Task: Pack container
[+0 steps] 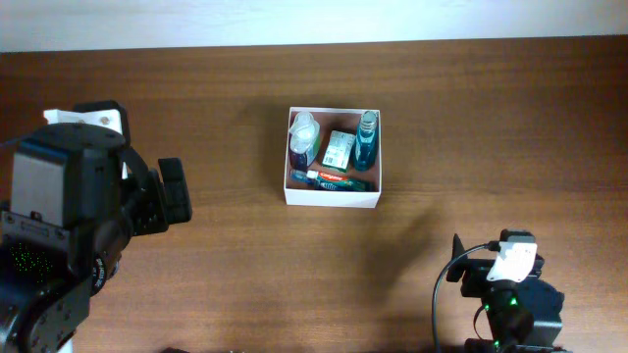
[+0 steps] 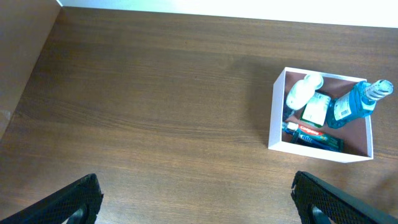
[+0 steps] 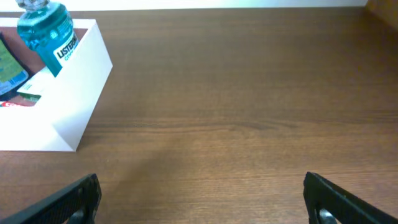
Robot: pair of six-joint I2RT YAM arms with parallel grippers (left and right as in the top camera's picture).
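Note:
The container (image 1: 332, 198) is a square white-walled box at the table's middle. It holds a blue mouthwash bottle (image 1: 366, 140), a white bottle (image 1: 303, 137), a green-white packet (image 1: 338, 150) and a toothpaste tube (image 1: 329, 178). The left wrist view shows the container (image 2: 275, 115) at the right with the mouthwash (image 2: 351, 106) leaning on the far corner. The right wrist view shows its wall (image 3: 74, 93) at the upper left. My left gripper (image 2: 198, 202) is open and empty, well left of the box. My right gripper (image 3: 202, 199) is open and empty, near the front right.
My left arm (image 1: 88, 206) fills the left side of the overhead view. My right arm (image 1: 505, 289) sits at the front right edge. A pale wall strip (image 1: 314, 20) runs along the table's far edge.

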